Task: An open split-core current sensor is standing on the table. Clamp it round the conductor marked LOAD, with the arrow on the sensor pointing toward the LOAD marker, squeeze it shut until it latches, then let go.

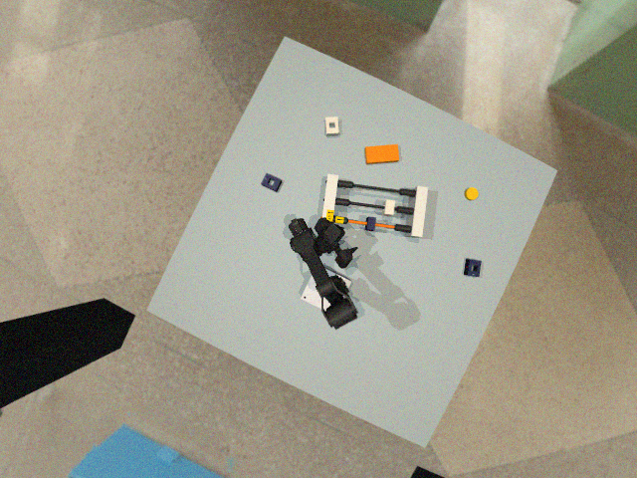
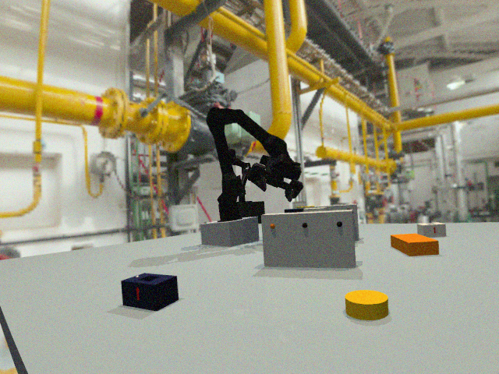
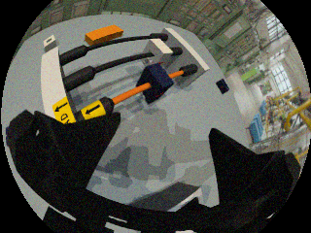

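Note:
The navy sensor (image 1: 370, 223) (image 3: 155, 83) sits around the orange conductor (image 1: 386, 225) (image 3: 131, 93), between the two end posts. It looks like a compact block; whether its jaws are fully latched cannot be told. Small red marks show on it, but its arrow's direction cannot be read. The yellow LOAD marker (image 1: 329, 215) (image 3: 63, 111) is on the left post. A yellow arrow tag (image 1: 339, 219) (image 3: 93, 110) at the conductor's left end points the same way. My gripper (image 1: 346, 236) (image 2: 277, 195) (image 3: 166, 124) is open and empty, above and to the near side of the conductor, apart from the sensor.
Two dark conductors run behind; the middle one carries a white block (image 1: 389, 207). The posts (image 1: 419, 210) (image 2: 308, 249) stand at both ends. Around lie an orange block (image 1: 382, 153) (image 2: 415, 245) (image 3: 104, 34), yellow disc (image 1: 472, 193) (image 2: 366, 305), white ring (image 1: 331, 132) and two navy blocks.

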You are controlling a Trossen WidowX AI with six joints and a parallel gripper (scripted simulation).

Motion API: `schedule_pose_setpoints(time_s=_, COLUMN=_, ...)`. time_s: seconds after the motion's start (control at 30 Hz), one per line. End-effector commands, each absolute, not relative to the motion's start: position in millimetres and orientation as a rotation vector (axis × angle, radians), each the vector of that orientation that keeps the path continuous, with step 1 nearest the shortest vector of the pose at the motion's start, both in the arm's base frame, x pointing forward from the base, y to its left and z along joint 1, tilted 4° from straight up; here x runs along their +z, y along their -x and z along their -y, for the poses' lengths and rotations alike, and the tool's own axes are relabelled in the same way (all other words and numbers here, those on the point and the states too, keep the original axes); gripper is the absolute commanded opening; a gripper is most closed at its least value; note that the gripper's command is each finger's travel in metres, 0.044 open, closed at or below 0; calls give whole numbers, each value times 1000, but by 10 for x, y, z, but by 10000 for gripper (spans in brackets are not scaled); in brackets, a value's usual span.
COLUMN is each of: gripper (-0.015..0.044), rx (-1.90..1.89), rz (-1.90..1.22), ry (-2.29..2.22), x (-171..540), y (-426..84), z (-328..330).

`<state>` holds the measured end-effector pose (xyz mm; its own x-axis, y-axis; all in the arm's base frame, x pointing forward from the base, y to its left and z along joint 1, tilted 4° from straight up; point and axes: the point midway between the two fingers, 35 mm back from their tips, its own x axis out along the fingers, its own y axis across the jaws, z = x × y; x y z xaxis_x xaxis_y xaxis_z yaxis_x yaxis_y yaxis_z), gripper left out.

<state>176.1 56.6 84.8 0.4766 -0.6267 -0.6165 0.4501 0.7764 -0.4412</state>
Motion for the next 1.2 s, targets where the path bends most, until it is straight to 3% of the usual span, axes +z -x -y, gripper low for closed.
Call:
schedule_pose_setpoints(time_s=0.0, gripper=440, rx=-470, rz=-1231, ry=576, x=807, y=-1876, z=-510)
schedule_pose_setpoints(time_s=0.17, gripper=440, rx=-237, rz=-1453, ry=733, x=808, y=-1997, z=-461)
schedule_pose_setpoints(time_s=0.5, gripper=440, rx=95, rz=-1602, ry=869, x=830, y=-2151, z=-393)
schedule_pose_setpoints(time_s=1.17, gripper=440, rx=851, rz=-1541, ry=1111, x=941, y=-2508, z=-171)
